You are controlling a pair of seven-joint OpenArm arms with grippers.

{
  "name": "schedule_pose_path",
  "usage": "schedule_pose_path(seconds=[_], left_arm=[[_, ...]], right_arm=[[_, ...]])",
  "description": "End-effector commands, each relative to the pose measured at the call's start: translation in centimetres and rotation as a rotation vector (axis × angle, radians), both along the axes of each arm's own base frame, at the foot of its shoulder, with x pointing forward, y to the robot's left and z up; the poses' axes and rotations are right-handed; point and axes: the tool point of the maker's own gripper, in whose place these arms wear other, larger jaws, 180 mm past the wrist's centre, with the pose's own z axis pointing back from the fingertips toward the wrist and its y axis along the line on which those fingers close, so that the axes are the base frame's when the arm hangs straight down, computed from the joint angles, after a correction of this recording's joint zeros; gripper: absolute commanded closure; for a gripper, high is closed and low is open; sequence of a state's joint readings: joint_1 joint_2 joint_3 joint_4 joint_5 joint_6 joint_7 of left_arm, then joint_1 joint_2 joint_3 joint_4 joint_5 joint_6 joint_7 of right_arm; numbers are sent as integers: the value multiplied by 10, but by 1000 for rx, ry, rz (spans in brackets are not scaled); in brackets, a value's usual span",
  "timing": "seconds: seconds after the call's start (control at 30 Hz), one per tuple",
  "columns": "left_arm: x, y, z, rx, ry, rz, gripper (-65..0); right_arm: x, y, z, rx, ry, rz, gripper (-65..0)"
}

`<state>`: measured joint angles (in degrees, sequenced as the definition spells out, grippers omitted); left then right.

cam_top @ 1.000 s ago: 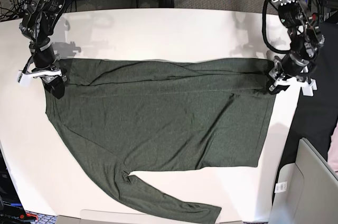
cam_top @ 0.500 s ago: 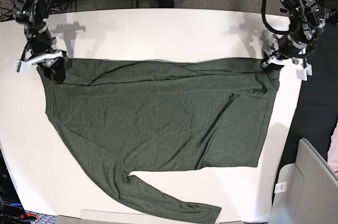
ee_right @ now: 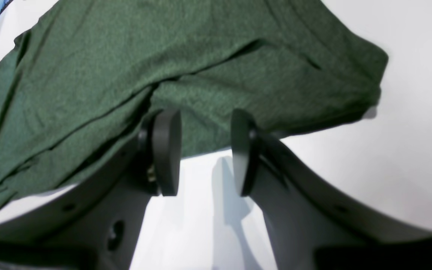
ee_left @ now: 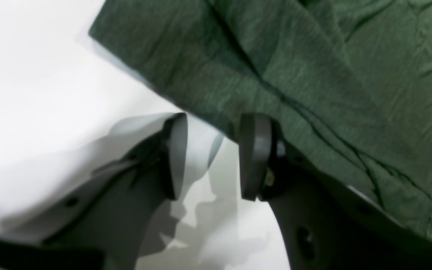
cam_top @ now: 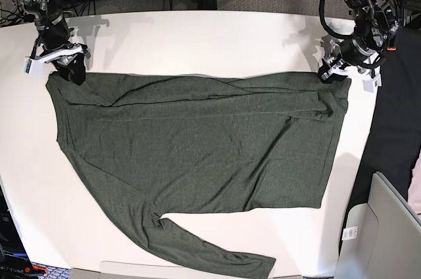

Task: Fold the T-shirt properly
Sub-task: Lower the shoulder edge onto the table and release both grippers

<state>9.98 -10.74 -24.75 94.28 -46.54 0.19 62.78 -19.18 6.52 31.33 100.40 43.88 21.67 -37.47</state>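
1. Shirt spread across the table: the dark green T-shirt (cam_top: pixel 197 141) lies flat over the middle of the white table (cam_top: pixel 197 35), its folded top edge running left to right across the upper part of the base view and one long sleeve trailing toward the bottom edge of the frame.

2. Right claw (cam_top: pixel 69 68), upper left of the base view, sits at the shirt's top left corner. Its wrist view shows the two fingers (ee_right: pixel 167 150) standing apart with bare white table between them and nothing gripped; the green cloth (ee_right: pixel 163 75) lies just beyond the fingertips, filling the upper part of that frame, bunched into soft creases.

3. Left claw (cam_top: pixel 332 72), upper right of the base view, sits at the shirt's top right corner. In its wrist view the fingers (ee_left: pixel 251 157) are likewise parted over white table, holding nothing. The shirt's edge (ee_left: pixel 313 75) runs diagonally from upper left to lower right, passing just beyond the right-hand finger; whether that finger touches the cloth cannot be told.
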Motion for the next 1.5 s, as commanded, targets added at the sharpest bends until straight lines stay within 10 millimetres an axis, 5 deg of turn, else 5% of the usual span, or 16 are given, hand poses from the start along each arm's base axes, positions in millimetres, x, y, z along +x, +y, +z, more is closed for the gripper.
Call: schedule_pose_path(seconds=[0.0, 0.43, 0.53, 0.67, 1.07, 1.27, 1.47], left_arm=[[3, 5, 4, 8, -9, 1, -228], [27, 2, -14, -55, -16, 58, -224], [28, 2, -13, -54, -20, 58, -163], [28, 3, -13, -55, -23, 60, -4], [25, 5, -12, -50, -19, 56, -1], [25, 4, -12, -51, -18, 56, -1], [25, 4, -12, -51, -18, 56, -1]], right_arm=[[8, -2, 17, -11, -61, 6, -217], [5, -9, 15, -14, -54, -16, -217], [-2, -20, 14, -27, -43, -44, -217], [-13, -32, 13, -41, -26, -76, -216], [-23, -29, -2, -3, 7, -103, -220], [-12, -27, -29, 86, 31, -149, -220], [5, -28, -34, 124, 17, -165, -219]])
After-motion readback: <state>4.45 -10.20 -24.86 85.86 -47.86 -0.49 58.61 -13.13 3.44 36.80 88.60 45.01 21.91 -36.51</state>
